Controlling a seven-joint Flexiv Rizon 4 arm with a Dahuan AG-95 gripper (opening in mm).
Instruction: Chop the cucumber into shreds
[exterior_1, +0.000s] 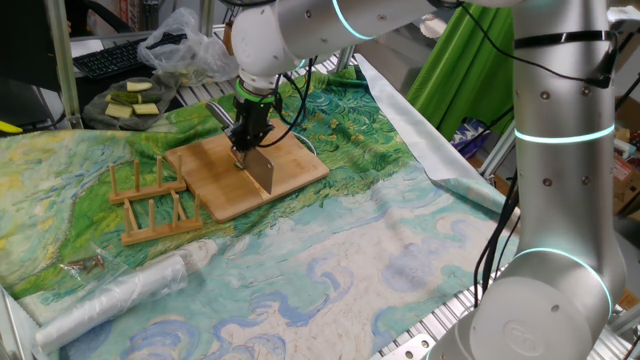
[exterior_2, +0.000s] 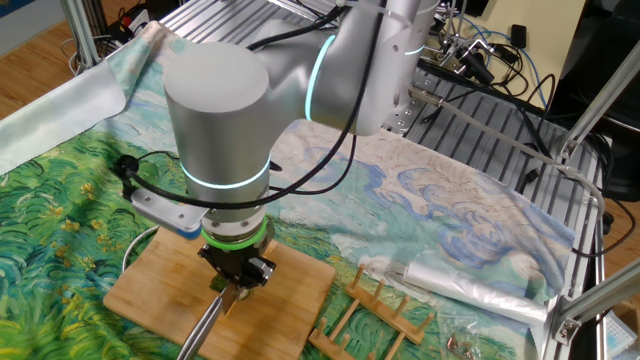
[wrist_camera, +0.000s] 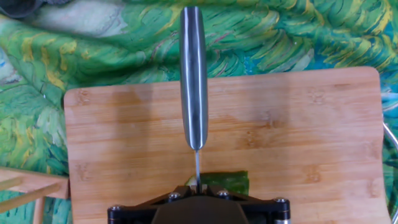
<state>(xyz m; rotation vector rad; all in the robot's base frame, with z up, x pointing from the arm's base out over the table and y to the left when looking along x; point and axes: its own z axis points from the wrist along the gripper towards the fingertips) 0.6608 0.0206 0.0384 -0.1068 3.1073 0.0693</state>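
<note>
My gripper (exterior_1: 246, 128) is shut on a knife, its blade (exterior_1: 262, 170) standing edge-down on the bamboo cutting board (exterior_1: 215, 185). In the hand view the steel handle (wrist_camera: 193, 74) points away from me and the blade shows as a thin line running into the gripper (wrist_camera: 196, 185). A dark green cucumber piece (wrist_camera: 229, 182) lies on the board (wrist_camera: 298, 137) just right of the blade, touching or nearly touching it, partly hidden by the gripper body. In the other fixed view the gripper (exterior_2: 236, 282) is low over the board (exterior_2: 150, 285) and the cucumber is only partly hidden.
A wooden rack (exterior_1: 155, 200) stands left of the board, but right of it in the other fixed view (exterior_2: 380, 315). A plate with pale chunks (exterior_1: 133, 103) and a plastic bag (exterior_1: 185, 45) sit at the back left. A rolled plastic sheet (exterior_1: 120, 290) lies at the front left.
</note>
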